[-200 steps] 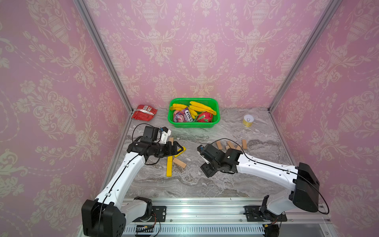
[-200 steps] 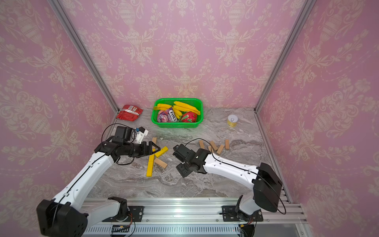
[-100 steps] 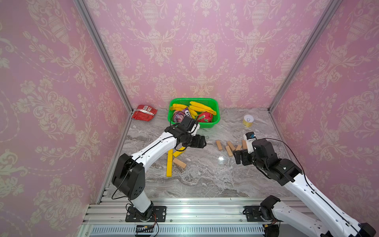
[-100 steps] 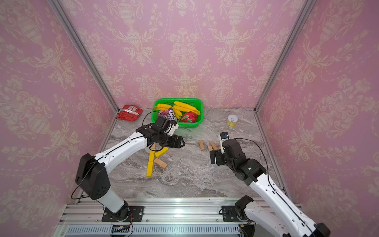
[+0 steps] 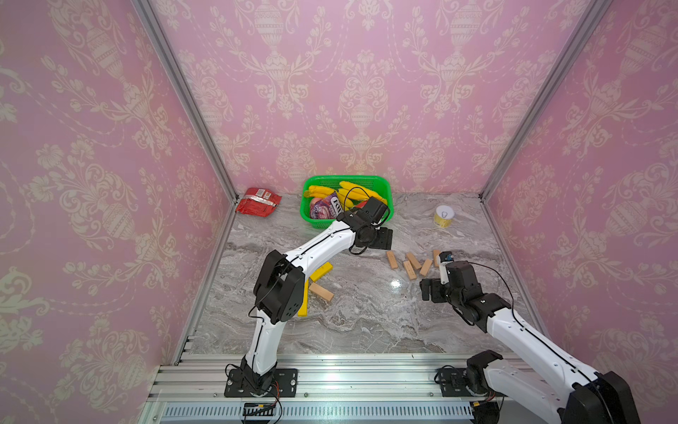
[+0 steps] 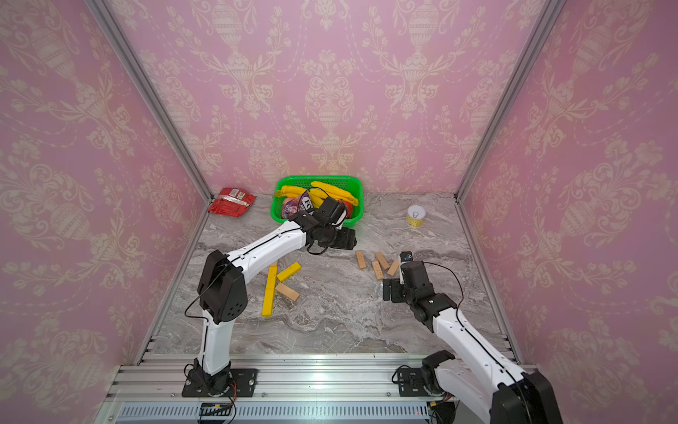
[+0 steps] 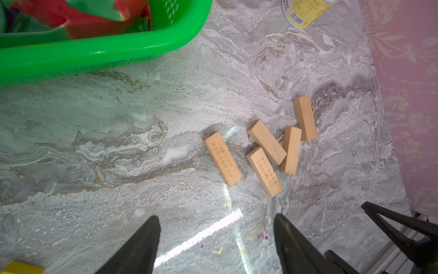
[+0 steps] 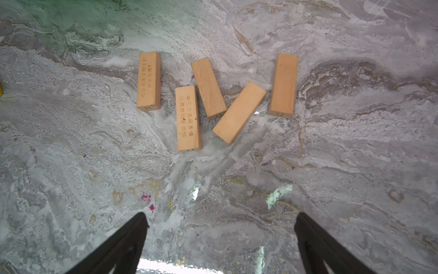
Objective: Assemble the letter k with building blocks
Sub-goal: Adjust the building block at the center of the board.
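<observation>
Building blocks (image 8: 188, 118), tan wood, five: loose cluster toward the table's (image 8: 331, 166) right edge. Left gripper (image 7: 215, 217): fingers (image 7: 142, 244) apart, holding nothing. Right gripper (image 8: 220, 214): fingers (image 8: 123, 244) spread wide, holding nothing.

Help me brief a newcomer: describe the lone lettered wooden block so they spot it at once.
Start at the green basket by the back wall; in front of it, toward the right arm, lie five wooden blocks. Take the block at the row's end nearest the yellow blocks: lettered on top and touching none, unlike the other lettered block.
</observation>
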Controlling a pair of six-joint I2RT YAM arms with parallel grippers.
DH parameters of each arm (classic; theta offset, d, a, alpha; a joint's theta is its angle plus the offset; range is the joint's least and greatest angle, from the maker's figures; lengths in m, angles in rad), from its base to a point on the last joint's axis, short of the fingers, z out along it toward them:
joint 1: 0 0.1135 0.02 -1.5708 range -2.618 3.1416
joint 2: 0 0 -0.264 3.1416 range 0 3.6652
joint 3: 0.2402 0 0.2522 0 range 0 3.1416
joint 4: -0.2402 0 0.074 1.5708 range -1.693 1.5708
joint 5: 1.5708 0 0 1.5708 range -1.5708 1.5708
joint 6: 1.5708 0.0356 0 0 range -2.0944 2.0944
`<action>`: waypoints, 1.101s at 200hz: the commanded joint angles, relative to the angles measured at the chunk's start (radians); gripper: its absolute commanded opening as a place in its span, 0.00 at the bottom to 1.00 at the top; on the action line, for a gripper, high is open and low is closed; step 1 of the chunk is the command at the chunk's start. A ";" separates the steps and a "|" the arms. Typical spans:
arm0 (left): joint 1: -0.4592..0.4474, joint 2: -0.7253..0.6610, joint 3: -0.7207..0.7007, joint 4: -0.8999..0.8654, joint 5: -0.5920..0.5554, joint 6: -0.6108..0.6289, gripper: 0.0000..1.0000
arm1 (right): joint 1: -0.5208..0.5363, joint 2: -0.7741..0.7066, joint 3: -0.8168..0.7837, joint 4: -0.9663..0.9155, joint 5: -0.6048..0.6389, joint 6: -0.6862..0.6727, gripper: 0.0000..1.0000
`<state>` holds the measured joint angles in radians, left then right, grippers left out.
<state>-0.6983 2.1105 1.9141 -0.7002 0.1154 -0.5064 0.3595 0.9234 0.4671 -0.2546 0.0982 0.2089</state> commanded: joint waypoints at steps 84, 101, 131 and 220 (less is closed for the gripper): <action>-0.071 0.207 0.196 -0.101 -0.159 -0.138 0.57 | -0.030 -0.025 0.002 0.088 0.063 0.027 1.00; -0.085 0.239 0.220 -0.112 -0.155 -0.154 0.57 | -0.030 -0.005 0.013 0.082 0.071 0.031 1.00; -0.102 0.283 0.241 -0.110 -0.158 -0.187 0.57 | -0.030 -0.134 -0.047 0.095 0.059 0.023 1.00; -0.142 0.353 0.310 -0.177 -0.302 -0.273 0.55 | -0.030 -0.020 -0.014 0.161 -0.294 -0.085 1.00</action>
<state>-0.8307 2.4580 2.2078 -0.8288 -0.1005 -0.7300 0.3332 0.8207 0.4023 -0.1139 -0.0624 0.1783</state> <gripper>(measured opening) 0.545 0.998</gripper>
